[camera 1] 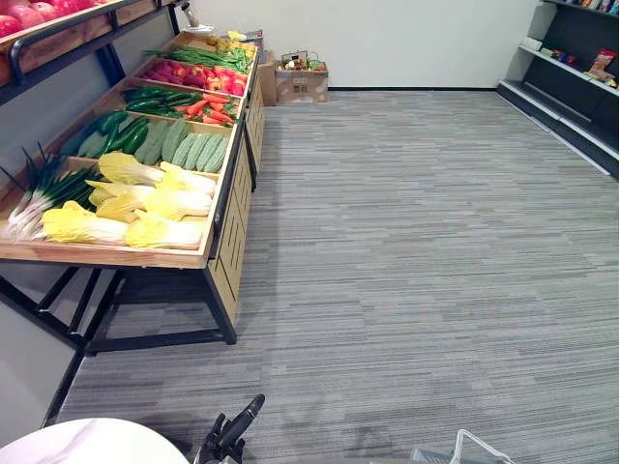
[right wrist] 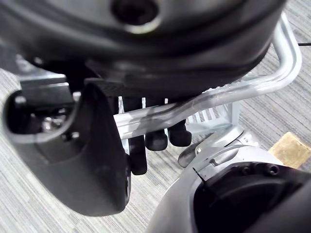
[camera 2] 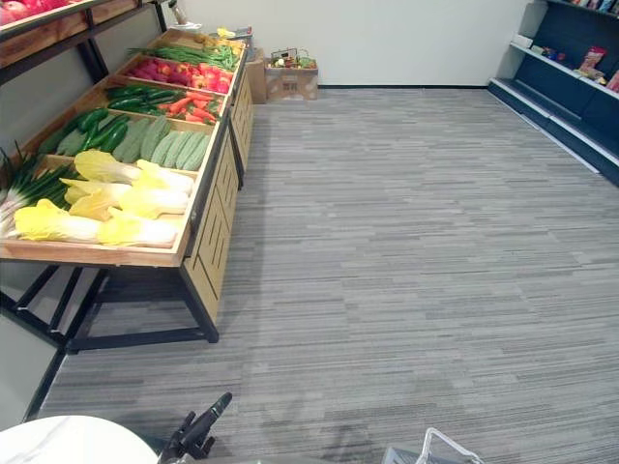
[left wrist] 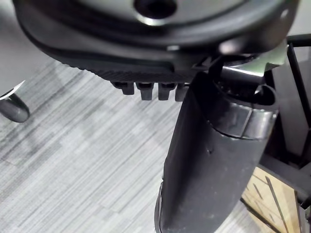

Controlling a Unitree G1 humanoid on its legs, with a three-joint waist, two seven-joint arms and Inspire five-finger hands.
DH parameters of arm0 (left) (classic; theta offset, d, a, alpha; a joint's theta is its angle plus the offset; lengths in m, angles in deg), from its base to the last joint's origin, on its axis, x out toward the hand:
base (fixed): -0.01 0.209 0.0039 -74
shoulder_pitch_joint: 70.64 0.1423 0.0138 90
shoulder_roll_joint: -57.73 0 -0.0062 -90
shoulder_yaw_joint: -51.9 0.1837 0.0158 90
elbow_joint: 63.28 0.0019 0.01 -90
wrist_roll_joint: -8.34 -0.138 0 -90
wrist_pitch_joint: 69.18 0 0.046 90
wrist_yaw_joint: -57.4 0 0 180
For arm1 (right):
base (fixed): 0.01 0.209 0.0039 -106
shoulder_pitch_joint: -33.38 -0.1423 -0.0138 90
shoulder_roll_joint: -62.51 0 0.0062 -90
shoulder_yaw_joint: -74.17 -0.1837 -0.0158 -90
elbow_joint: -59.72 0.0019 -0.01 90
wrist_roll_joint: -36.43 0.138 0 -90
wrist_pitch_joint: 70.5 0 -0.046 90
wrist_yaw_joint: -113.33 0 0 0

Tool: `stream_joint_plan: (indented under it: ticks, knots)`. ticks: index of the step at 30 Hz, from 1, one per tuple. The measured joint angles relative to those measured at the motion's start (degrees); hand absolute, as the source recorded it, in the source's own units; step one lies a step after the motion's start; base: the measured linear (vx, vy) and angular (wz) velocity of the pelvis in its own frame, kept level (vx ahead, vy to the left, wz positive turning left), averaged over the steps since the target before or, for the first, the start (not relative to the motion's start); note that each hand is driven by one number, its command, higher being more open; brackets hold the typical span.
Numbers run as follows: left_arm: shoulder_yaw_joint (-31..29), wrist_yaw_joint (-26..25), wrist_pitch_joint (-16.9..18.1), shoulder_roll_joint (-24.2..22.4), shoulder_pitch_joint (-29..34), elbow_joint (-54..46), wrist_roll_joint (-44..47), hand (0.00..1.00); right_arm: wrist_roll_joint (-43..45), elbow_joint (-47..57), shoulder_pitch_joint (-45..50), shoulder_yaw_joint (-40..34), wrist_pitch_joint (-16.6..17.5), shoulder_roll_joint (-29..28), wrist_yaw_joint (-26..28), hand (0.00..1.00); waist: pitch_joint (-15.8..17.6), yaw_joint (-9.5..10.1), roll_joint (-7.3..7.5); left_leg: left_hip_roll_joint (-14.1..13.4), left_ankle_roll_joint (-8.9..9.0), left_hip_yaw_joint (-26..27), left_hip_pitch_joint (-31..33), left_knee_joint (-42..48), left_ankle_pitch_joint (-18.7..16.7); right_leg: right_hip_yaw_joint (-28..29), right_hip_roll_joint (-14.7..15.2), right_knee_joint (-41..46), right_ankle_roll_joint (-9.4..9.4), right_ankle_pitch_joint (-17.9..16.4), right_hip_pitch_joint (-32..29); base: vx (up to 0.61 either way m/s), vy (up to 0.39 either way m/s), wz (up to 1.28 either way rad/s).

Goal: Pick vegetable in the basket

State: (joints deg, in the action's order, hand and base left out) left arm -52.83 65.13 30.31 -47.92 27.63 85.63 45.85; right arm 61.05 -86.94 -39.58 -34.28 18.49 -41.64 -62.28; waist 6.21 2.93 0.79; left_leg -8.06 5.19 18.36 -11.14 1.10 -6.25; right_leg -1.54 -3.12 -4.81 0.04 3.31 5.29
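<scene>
Right wrist view has the right hand (right wrist: 97, 165) with its fingers (right wrist: 156, 138) curled under the silver handle (right wrist: 218, 99) of the plastic basket (right wrist: 214, 115). The thumb closes the grip on the near side, so the basket hangs low at the robot's right, apparently to leave the other arm free for picking (what lies inside it, if anything, I cannot make out). The left hand (left wrist: 214, 160) is loose and empty, fingers relaxed and thumb standing out over the grey carpet floor (camera 1: 416, 242). In the left eye view it shows low down, well apart from any produce. Outward on the robot's left stands the wooden produce surface (camera 1: 116, 256), its trays seeming to slope toward the aisle, presumably to keep the goods within sight and reach. Yellow-white cabbages (camera 1: 145, 208) fill the nearest compartment with spring onions (camera 1: 39, 193) beside them. Long green gourds (camera 1: 184, 145) lie in the next, and carrots (camera 1: 208, 106) farther back. Most vegetables in sight lie on that surface, so I judge the task barely begun: the robot would need to close in before the free hand can reach the cabbages.
</scene>
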Motion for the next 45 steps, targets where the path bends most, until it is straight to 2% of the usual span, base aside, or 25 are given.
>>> stream_joint_plan:
  ticks: [2, 4, 5, 7, 9, 12, 14, 15, 16, 18, 20, 22, 25, 26, 27, 28, 29, 31, 32, 33, 34, 36, 37, 42, 45]
  knots:
    - [0.6, -0.2, 0.0, 0.0, 0.0, -0.2, 0.1, 1.00, 0.2, 0.1, -0.3, -0.1, 0.1, 0.1, 0.0, 0.00, 0.6, -0.01, -0.30, -0.6, 0.10, 0.9, -0.3, 0.5, -0.2, -6.3, 1.4, 5.5, 0.76, -4.2, -2.3, -0.02, -0.039, -0.12]
    - [1.2, -0.2, -0.1, 0.5, 0.0, -0.5, 0.0, 1.00, 0.3, 0.1, -0.5, -0.1, 0.6, -0.1, 0.0, 0.00, 1.7, -0.13, 0.14, -0.4, -0.06, 1.5, -1.1, 1.6, -1.2, -7.4, 2.5, 14.2, 1.71, -7.4, -5.0, -0.02, 0.005, -0.20]
    - [2.3, -0.4, -0.2, 0.7, -0.2, -0.2, 0.0, 1.00, 0.7, 0.1, -0.9, -0.1, 1.2, 0.2, 0.1, 0.00, 2.4, -0.12, -0.04, -0.9, -0.27, 2.4, -1.4, 2.8, -2.8, -8.5, 3.3, 25.1, 3.21, -8.7, -9.6, -0.02, 0.018, -0.31]
    - [2.6, -0.4, -0.5, 1.0, -0.4, -0.2, 0.0, 1.00, 1.5, 0.0, -1.8, -0.1, 2.2, -0.1, 0.0, 0.00, 3.6, -0.37, -0.63, -1.6, -0.71, 3.1, -3.1, 3.7, -4.1, -10.2, 5.3, 37.3, 3.88, -8.9, -14.8, -0.04, 0.025, -0.26]
    - [2.6, -0.9, -1.0, 1.7, -0.4, -0.2, 0.1, 1.00, 2.5, 0.0, -1.0, -0.8, 2.4, -0.8, 0.0, 0.00, 4.0, -1.47, 0.08, -1.6, -0.71, 2.1, -4.4, 3.5, -4.4, -12.8, 8.9, 44.3, 2.72, -11.7, -17.4, 0.02, -0.016, 0.24]
    - [1.9, -1.1, -1.0, 1.6, 0.0, -0.1, 0.0, 1.00, 2.6, -0.4, 0.1, -4.1, 2.2, -2.3, 0.0, 0.00, 4.2, -1.79, -0.26, -3.7, 0.62, 0.0, -5.6, 3.4, -5.3, -13.2, 13.7, 39.0, 3.94, -12.1, -19.4, 0.11, -0.139, 0.35]
    - [0.0, -1.3, -1.3, 1.3, 0.4, -0.1, 0.0, 1.00, 2.6, -0.8, 0.5, -5.4, 2.0, -2.9, -0.1, 0.00, 4.3, -1.82, -0.18, -5.9, 2.61, -0.6, -6.8, 3.4, -6.5, -12.2, 14.3, 30.1, 5.00, -9.1, -18.9, 0.22, -0.284, 0.24]
    - [-1.4, -1.5, -1.3, 1.4, 0.6, -0.3, 0.0, 1.00, 2.8, -1.1, 1.2, -5.4, 2.0, -3.9, -0.1, 0.00, 4.4, -1.81, 0.68, -6.5, 4.25, -1.0, -8.3, 3.2, -7.5, -11.3, 14.8, 22.9, 6.36, -5.5, -17.0, 0.35, -0.360, 0.11]
    - [-2.7, -2.3, -1.4, 0.1, 0.5, 0.4, 0.0, 1.00, 3.9, -1.9, 1.3, -5.5, 1.7, -2.7, 0.3, 0.00, 4.6, -1.96, -0.34, -8.7, 4.96, -1.0, -10.2, 3.0, -8.2, -12.4, 13.1, 25.2, 5.68, -2.6, -16.7, 0.38, -0.369, 0.10]
    - [-2.6, -2.5, -1.3, -0.6, 0.4, 0.1, 0.0, 1.00, 3.3, -2.1, 1.6, -4.7, 1.8, -1.7, -0.1, 0.00, 4.0, -2.15, -1.57, -10.2, 3.72, -1.4, -10.4, 3.4, -6.1, -12.9, 12.6, 32.5, 4.46, -8.6, -19.5, 0.45, -0.356, 0.02]
    - [-2.7, -2.5, -1.5, -0.7, 0.5, -0.3, 0.1, 1.00, 2.2, -2.1, 1.4, -3.1, 1.8, -1.9, -0.3, 0.00, 3.9, -3.00, -1.14, -11.0, 4.45, -1.7, -11.1, 3.1, -2.4, -14.1, 13.3, 38.5, 3.73, -14.1, -20.3, 0.41, -0.315, 0.20]
    - [-3.7, -2.1, -2.1, -1.0, 1.2, -1.5, 0.2, 1.00, 2.2, -2.0, 1.3, -2.2, 1.7, -1.7, -0.9, 0.00, 2.5, -3.33, -0.46, -11.7, 1.82, -2.1, -10.2, 4.2, 1.9, -15.4, 13.1, 39.1, 3.16, -17.1, -19.1, 0.46, -0.363, 0.31]
    - [-4.1, -0.8, -2.0, -1.2, 1.3, -3.0, 0.9, 1.00, 2.1, -2.0, 1.5, -2.3, 1.1, -1.3, -0.9, 0.00, 1.2, -3.46, -0.32, -14.5, -1.75, -4.9, -4.6, 13.4, 6.9, -18.4, 11.4, 33.7, 2.44, -17.9, -14.0, 0.34, -0.266, 0.44]
    - [-3.9, -0.4, -1.8, -1.4, 0.5, -3.7, 2.3, 1.00, 1.9, -2.1, 1.4, -2.6, 0.6, -1.1, -0.9, 0.00, 1.4, -3.27, -0.02, -16.9, -0.93, -6.1, 1.5, 25.0, 7.4, -20.3, 10.5, 29.4, 1.30, -17.3, -10.1, 0.43, -0.313, 0.49]
    - [-3.9, -0.2, -1.7, -1.3, 0.3, -3.7, 2.6, 1.00, 1.9, -2.2, 1.3, -2.8, 0.4, -1.0, -0.9, 0.00, 1.4, -3.18, -0.06, -17.0, -0.14, -6.5, 2.8, 27.3, 6.6, -20.5, 10.3, 28.5, 1.08, -17.0, -9.2, 0.35, -0.228, 0.35]
    - [-3.6, 0.0, -1.4, -1.1, -0.1, -3.7, 3.1, 1.00, 1.8, -2.9, 0.9, -2.9, 0.3, -0.7, -0.9, 0.00, 1.5, -3.17, 0.01, -16.6, 2.09, -6.6, 5.5, 33.1, 2.7, -21.2, 10.0, 25.9, 0.97, -16.5, -6.5, 0.29, -0.118, 0.21]
    - [-2.8, 0.2, -1.4, -0.4, -0.3, -3.7, 3.6, 1.00, 0.9, -4.4, -0.1, -2.9, 0.3, -0.3, -0.8, 0.00, 1.9, -3.25, 0.65, -13.8, 3.51, -5.2, 8.5, 36.6, -3.7, -21.8, 10.2, 22.7, 1.49, -15.7, -1.9, 0.27, -0.082, 0.20]
    - [-1.6, 0.3, -1.2, 0.1, -0.8, -3.7, 3.6, 1.00, 0.0, -5.0, -1.0, -3.3, 0.3, -0.2, -0.8, 0.00, 2.1, -3.21, 0.91, -9.5, 2.75, -1.3, 12.5, 32.7, -6.8, -21.9, 11.0, 21.4, 1.96, -15.4, 1.2, 0.22, 0.006, 0.22]
    - [-1.4, 0.2, -1.2, 0.1, -1.0, -3.7, 3.6, 1.00, -0.1, -4.9, -1.3, -3.4, 0.4, -0.1, -0.7, 0.00, 2.3, -3.26, 0.54, -8.0, 1.89, -0.1, 13.8, 29.2, -5.9, -22.0, 10.8, 21.4, 2.29, -15.3, 1.9, 0.19, 0.103, 0.35]
    - [-1.3, 0.2, -1.2, -0.4, -1.4, -3.5, 3.7, 1.00, -0.1, -4.7, -1.8, -4.3, 0.3, 0.5, -0.4, 0.00, 2.7, -2.90, -0.68, -5.4, -2.58, 0.5, 16.3, 22.7, -1.8, -20.8, 9.5, 21.5, 3.48, -15.0, 2.4, 0.21, 0.127, 0.32]
    - [-1.3, 0.1, -1.2, 0.9, -1.4, -3.5, 4.0, 1.00, -0.9, -4.8, -2.4, -4.1, 0.1, -0.3, -0.3, 0.00, 2.5, -2.36, 0.80, -3.0, -3.04, 0.2, 14.9, 19.3, 0.2, -17.0, 10.4, 20.0, 3.72, -14.7, 2.2, 0.24, 0.119, 0.40]
    - [-1.6, 0.0, -0.7, 2.0, -2.0, -3.4, 4.0, 1.00, -0.8, -4.7, -2.7, -4.0, 0.2, -1.6, 0.3, 0.00, 2.9, -2.35, 3.21, -0.1, -3.28, -1.0, 14.1, 13.6, 2.7, -14.0, 11.3, 15.9, 3.90, -14.5, 3.2, 0.24, 0.048, 0.54]
    - [-2.3, -0.3, -0.8, 2.2, -2.2, -3.1, 3.9, 1.00, -0.8, -4.6, -3.2, -3.7, 0.3, -2.0, 0.2, 0.00, 3.5, -1.93, 3.43, 0.6, -3.34, -1.6, 14.2, 12.6, 3.2, -13.9, 11.4, 13.9, 4.56, -13.9, 4.1, 0.14, 0.014, 0.44]
    - [-2.7, -0.2, -0.8, 0.7, -0.3, -1.2, 3.9, 1.00, -1.1, -3.0, -3.2, -1.2, 1.1, -0.3, 0.3, 0.00, 4.8, -0.49, 1.27, 0.2, -2.37, 0.8, 11.0, 9.4, 4.6, -11.7, 11.2, 13.3, 5.22, -13.3, 4.9, 0.01, -0.002, -0.19]
    - [-2.7, 0.2, -0.8, 0.3, 0.5, -1.1, 3.9, 1.00, -1.1, -2.7, -3.0, -0.6, 1.3, 0.1, 0.3, 0.00, 4.9, -0.53, 1.13, 0.5, -1.39, 2.0, 8.0, 3.9, 7.1, -10.8, 10.8, 13.3, 5.27, -13.2, 4.3, -0.04, -0.020, -0.28]
